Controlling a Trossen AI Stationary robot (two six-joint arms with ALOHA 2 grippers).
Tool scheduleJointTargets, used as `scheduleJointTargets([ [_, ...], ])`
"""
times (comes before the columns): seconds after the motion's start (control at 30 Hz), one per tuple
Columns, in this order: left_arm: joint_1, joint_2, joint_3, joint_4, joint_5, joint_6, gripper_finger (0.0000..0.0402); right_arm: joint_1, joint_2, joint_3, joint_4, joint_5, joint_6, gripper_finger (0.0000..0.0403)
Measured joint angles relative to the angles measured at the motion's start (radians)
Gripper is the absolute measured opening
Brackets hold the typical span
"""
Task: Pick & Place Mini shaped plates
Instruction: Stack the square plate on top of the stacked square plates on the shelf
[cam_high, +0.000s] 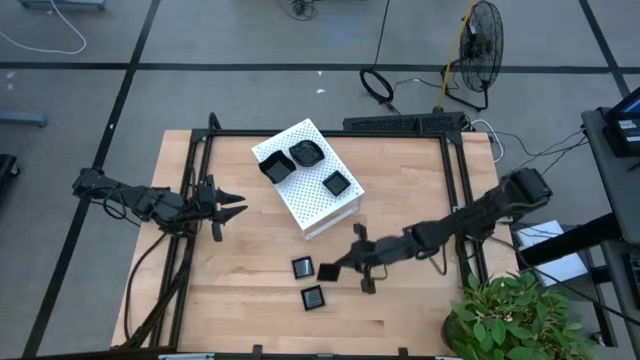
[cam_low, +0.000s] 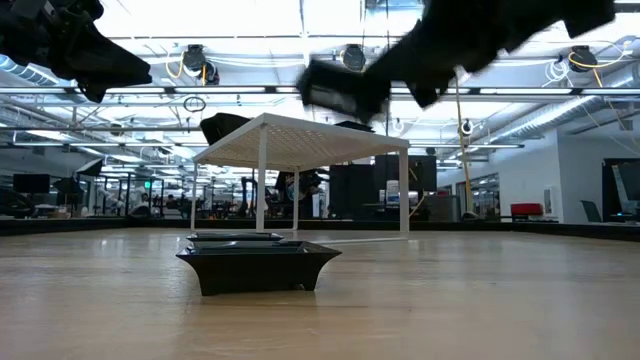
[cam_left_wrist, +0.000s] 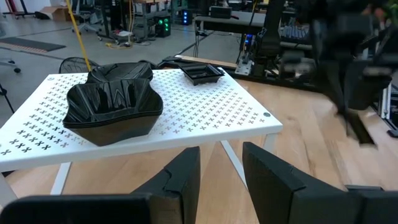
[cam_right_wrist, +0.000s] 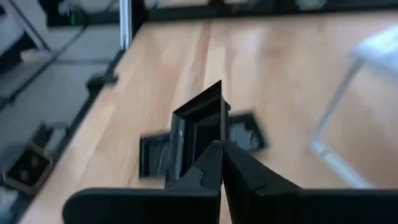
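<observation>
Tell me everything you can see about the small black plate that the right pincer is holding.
The held mini plate is small, square, glossy black, with a raised rim. The right pincer is shut on one edge, so the plate stands tilted on its side, lifted clear of the wooden table. It hangs near two other plates lying flat on the table. Only the pincer touches it.
</observation>
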Motion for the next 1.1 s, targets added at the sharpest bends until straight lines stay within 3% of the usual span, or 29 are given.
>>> scheduleJointTargets([
  [0.3, 0.000, 0.000, 0.000, 0.000, 0.000, 0.000, 0.0122, -0.190, -0.245, 0.000, 0.000, 0.004, -0.008, 0.0001],
  [0.5, 0.000, 0.000, 0.000, 0.000, 0.000, 0.000, 0.0122, -0.402, -0.345, 0.000, -0.087, 0.023, 0.127, 0.0000],
  [0.73, 0.000, 0.000, 0.000, 0.000, 0.000, 0.000, 0.0122, -0.589, -0.332, 0.000, -0.258, -0.077, 0.243, 0.0000],
  [1.1, 0.000, 0.000, 0.000, 0.000, 0.000, 0.000, 0.0122, -0.602, -0.267, 0.000, -0.240, -0.085, 0.240, 0.0000],
])
